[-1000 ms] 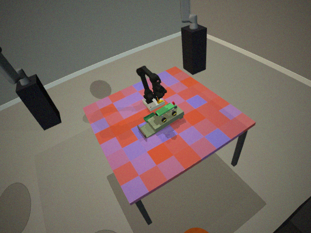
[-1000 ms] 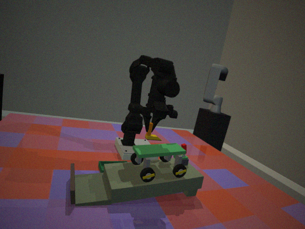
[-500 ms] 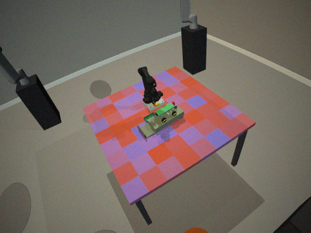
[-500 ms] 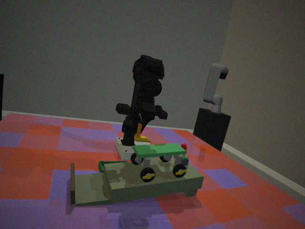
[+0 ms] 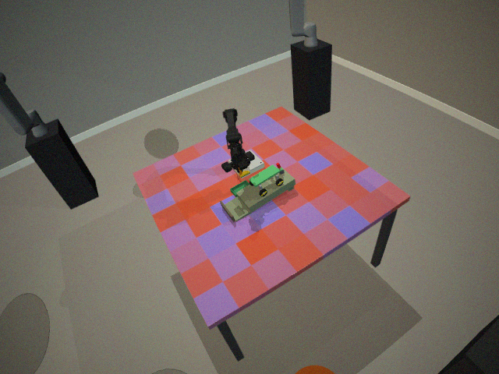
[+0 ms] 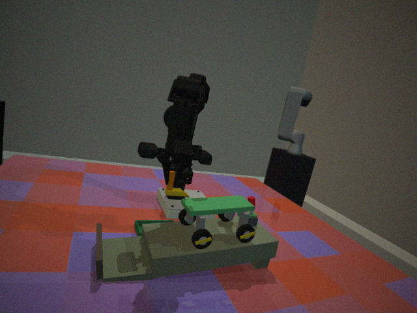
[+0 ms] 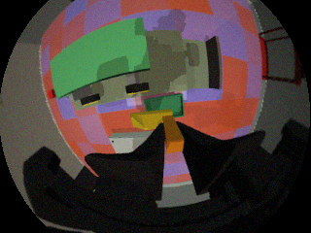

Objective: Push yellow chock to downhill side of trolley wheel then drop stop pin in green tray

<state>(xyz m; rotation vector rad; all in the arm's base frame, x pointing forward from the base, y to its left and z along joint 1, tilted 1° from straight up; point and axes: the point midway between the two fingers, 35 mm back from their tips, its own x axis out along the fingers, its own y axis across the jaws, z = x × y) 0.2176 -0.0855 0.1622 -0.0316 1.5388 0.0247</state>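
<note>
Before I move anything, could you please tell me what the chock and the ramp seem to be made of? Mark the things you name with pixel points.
Chock [image 5: 243, 173] [image 6: 175, 192] [image 7: 152, 119]: probably painted or moulded plastic, matte, from its flat yellow body and orange handle; the dark base looks rubbery.
Ramp [image 5: 269, 199] [image 6: 215, 261] [image 7: 167, 63]: perhaps painted wood or plastic, dull olive, with no grain or shine showing.
</note>
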